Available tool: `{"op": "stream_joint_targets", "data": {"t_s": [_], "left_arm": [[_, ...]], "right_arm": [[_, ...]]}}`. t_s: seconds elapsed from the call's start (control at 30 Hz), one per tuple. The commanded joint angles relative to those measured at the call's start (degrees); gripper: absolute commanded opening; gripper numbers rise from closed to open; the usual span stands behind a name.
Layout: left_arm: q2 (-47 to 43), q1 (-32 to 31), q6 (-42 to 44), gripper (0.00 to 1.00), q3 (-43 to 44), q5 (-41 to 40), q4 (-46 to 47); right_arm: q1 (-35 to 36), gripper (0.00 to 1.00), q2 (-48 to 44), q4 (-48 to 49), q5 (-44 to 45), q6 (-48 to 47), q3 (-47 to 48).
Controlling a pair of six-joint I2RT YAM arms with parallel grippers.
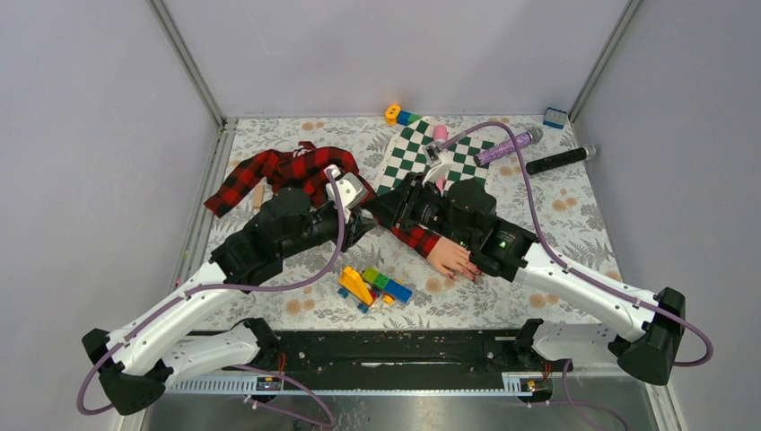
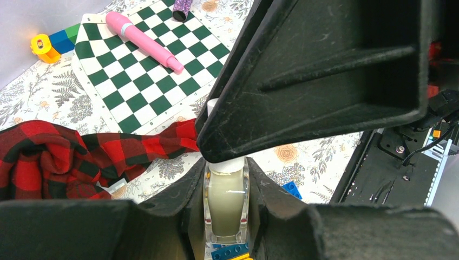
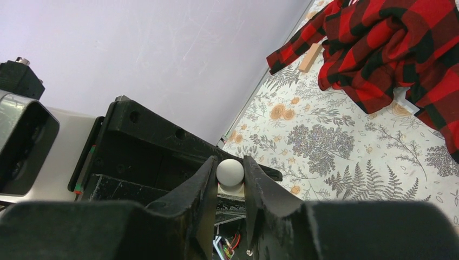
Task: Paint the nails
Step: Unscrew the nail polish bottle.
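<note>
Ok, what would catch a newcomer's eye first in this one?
The two black arms meet mid-table: the left gripper clamps a small pale bottle while the right gripper pinches its white cap. Beside the right arm lies a pale mannequin hand with dark-red nails. Its red-black plaid sleeve sprawls to the back left, next to a green-and-white checkered mat.
</note>
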Motion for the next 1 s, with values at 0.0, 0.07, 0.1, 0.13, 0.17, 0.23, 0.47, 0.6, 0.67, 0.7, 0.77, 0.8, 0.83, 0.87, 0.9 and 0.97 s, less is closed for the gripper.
{"op": "stream_joint_targets", "data": {"t_s": [0.0,0.07,0.1,0.13,0.17,0.23,0.47,0.6,0.67,0.7,0.77,0.8,0.83,0.87,0.9,0.97], "left_arm": [[-1.09,-0.29,-0.49,0.00,-0.20,-0.07,2.39],[-1.18,-0.21,-0.44,0.00,-0.23,0.62,2.42],[-1.25,-0.17,-0.45,0.00,-0.23,1.35,2.53],[-1.27,-0.10,-0.61,0.00,-0.22,2.38,2.74],[-1.33,0.16,-0.94,0.00,-0.33,3.88,3.02],[-1.48,1.14,-1.52,0.00,-0.37,8.15,3.69],[-1.70,3.91,-1.41,0.00,-0.71,29.82,6.44],[-0.98,4.99,-2.24,0.00,-0.21,41.41,7.23],[-1.00,5.40,-3.76,0.00,-0.47,45.57,8.94],[-1.00,5.54,-4.48,0.00,-0.64,47.42,9.81],[-0.96,5.91,-6.05,0.00,-0.75,51.05,11.61],[-1.00,5.99,-6.99,0.00,-0.96,52.55,12.67],[-1.05,6.03,-7.74,0.00,-1.20,53.78,13.65],[-1.10,6.11,-8.45,0.00,-1.30,54.74,14.57],[-1.09,6.20,-8.98,0.00,-1.43,55.48,15.08],[-1.02,6.25,-9.58,0.00,-1.50,56.69,15.82]], "right_arm": [[0.74,0.22,0.16,2.42,1.39,-0.92,2.92],[0.74,0.07,0.38,2.44,1.10,-1.22,2.99],[0.70,0.01,0.45,2.45,1.05,-1.50,3.01],[0.74,0.00,0.32,2.63,0.85,-2.03,2.90],[0.74,0.00,0.19,3.03,0.48,-2.97,2.78],[0.74,0.00,-0.44,3.85,-0.21,-5.21,2.39],[-0.07,0.05,-3.87,5.47,-11.75,-14.08,2.67],[-1.00,0.00,-4.87,5.52,-21.82,-17.65,3.89],[-1.38,0.00,-5.26,5.52,-26.72,-19.22,4.41],[-1.55,0.00,-5.38,5.48,-29.31,-19.86,4.79],[-1.94,0.00,-5.61,5.70,-34.44,-20.79,5.39],[-2.19,0.00,-5.74,6.02,-36.89,-20.99,5.62],[-2.36,0.00,-5.87,6.51,-39.49,-21.17,5.84],[-2.49,0.00,-5.95,6.91,-41.86,-21.37,6.05],[-2.51,0.00,-6.06,7.21,-43.86,-21.63,6.27],[-2.60,0.00,-6.26,7.61,-47.23,-22.02,6.66]]}}
